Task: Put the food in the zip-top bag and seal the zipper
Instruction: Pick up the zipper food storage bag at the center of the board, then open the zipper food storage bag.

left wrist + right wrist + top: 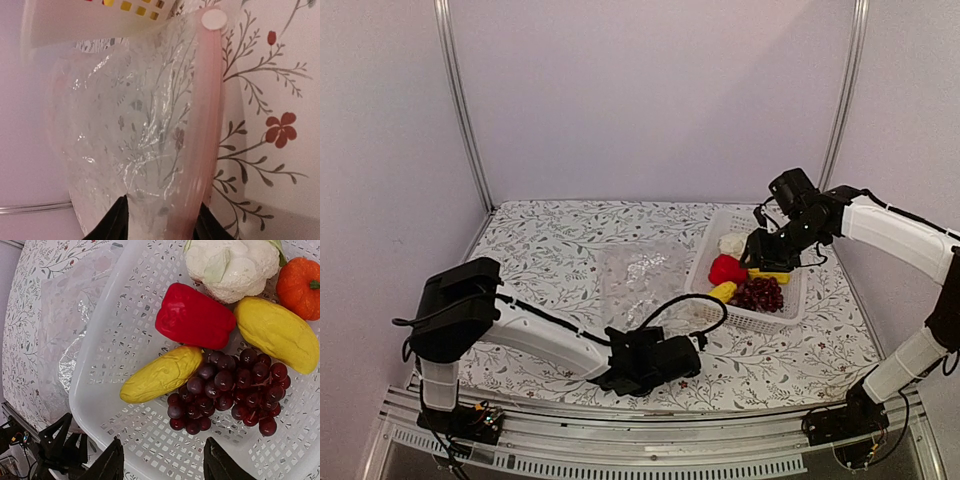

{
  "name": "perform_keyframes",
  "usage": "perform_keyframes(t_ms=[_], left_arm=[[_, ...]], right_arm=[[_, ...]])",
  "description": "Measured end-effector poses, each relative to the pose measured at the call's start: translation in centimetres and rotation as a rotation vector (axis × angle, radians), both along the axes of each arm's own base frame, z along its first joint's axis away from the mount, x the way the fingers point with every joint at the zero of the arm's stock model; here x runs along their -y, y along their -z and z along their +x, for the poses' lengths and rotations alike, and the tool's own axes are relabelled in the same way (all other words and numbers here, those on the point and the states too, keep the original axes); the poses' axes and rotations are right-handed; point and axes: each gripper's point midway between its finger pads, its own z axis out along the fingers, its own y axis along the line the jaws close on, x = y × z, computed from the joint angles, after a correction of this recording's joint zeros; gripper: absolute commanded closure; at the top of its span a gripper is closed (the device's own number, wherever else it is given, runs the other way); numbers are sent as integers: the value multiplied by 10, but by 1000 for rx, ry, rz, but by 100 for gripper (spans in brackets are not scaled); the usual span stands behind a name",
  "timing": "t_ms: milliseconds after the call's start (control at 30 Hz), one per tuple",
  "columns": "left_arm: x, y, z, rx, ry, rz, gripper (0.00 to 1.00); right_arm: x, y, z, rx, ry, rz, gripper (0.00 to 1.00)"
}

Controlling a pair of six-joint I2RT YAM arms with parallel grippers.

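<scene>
The clear zip-top bag (pixel 638 272) lies flat on the table left of the white basket (pixel 705 262). Its pink zipper strip (pixel 202 125) with a white slider (pixel 214 19) runs between the fingertips of my left gripper (pixel 162 226), which is open and straddles the bag's near edge (pixel 696 346). My right gripper (pixel 165 467) is open and empty, hovering above the basket (pixel 762 256). In the basket lie the red pepper (pixel 192 315), two yellow pieces (pixel 162 374), the grape bunch (pixel 230 387), the white lumpy piece (pixel 232 262) and the small orange fruit (pixel 300 282).
The basket (pixel 125 320) sits at the right middle of the flowered tablecloth (pixel 550 250), its wall touching the bag's corner (pixel 90 25). Grey walls and metal posts (pixel 460 100) close the back and sides. My left arm (pixel 540 335) lies low along the table's near edge.
</scene>
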Motion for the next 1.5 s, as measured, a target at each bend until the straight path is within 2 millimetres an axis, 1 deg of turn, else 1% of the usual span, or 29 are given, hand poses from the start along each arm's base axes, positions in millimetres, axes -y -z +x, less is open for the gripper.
perform_keyframes(t_ms=[33, 67, 133, 267, 367, 433, 467, 500, 600, 733, 767, 833, 900, 933, 1000, 1100, 1233, 1300, 1367, 1500], left_arm=[[0, 0, 0, 3, -2, 0, 77], [1, 0, 2, 16, -13, 3, 81], [1, -3, 7, 37, -38, -3, 88], [0, -17, 14, 57, -97, -29, 100], [-11, -30, 22, 42, -159, -52, 100], [-25, -44, 30, 25, -214, -80, 100], [-32, -56, 34, 13, -249, -109, 100], [-38, -67, 39, 4, -276, -139, 100], [-53, -109, 52, -20, -363, -262, 100], [-66, -157, 66, -64, -458, -434, 100], [-70, -167, 70, -84, -485, -487, 100], [-78, -181, 79, -125, -533, -583, 100], [-87, -192, 91, -158, -583, -674, 100], [-91, -196, 97, -170, -606, -712, 100], [-97, -201, 107, -189, -644, -779, 100], [-99, -208, 119, -215, -673, -856, 100], [-89, -226, 132, -240, -671, -953, 100], [-81, -235, 136, -247, -660, -996, 100], [-74, -242, 139, -258, -644, -1035, 100], [-66, -246, 139, -289, -624, -1078, 100]], right_arm=[[1, -1, -1, 4, 0, 2, 47], [1, -3, -2, 7, 0, 4, 47], [1, -4, -3, 10, -1, 7, 47], [2, -3, -5, 6, -2, 7, 47], [2, -5, -6, 10, -2, 9, 47], [1, -10, -5, 16, -2, 13, 47], [0, -16, -2, 27, -3, 19, 46], [-1, -23, 0, 42, -1, 26, 45], [-3, -58, 15, 124, 23, 42, 44], [-18, -114, 28, 243, 11, 111, 43], [-26, -131, 30, 273, -5, 141, 43], [-46, -157, 32, 316, -55, 206, 43], [-69, -171, 33, 329, -113, 264, 42], [-80, -175, 34, 328, -140, 290, 41], [-104, -175, 38, 310, -191, 336, 35], [-136, -165, 45, 270, -247, 372, 34], [-173, -157, 50, 235, -315, 417, 34], [-187, -150, 48, 212, -336, 437, 36], [-196, -140, 46, 182, -348, 445, 39], [-208, -127, 46, 145, -348, 460, 42]])
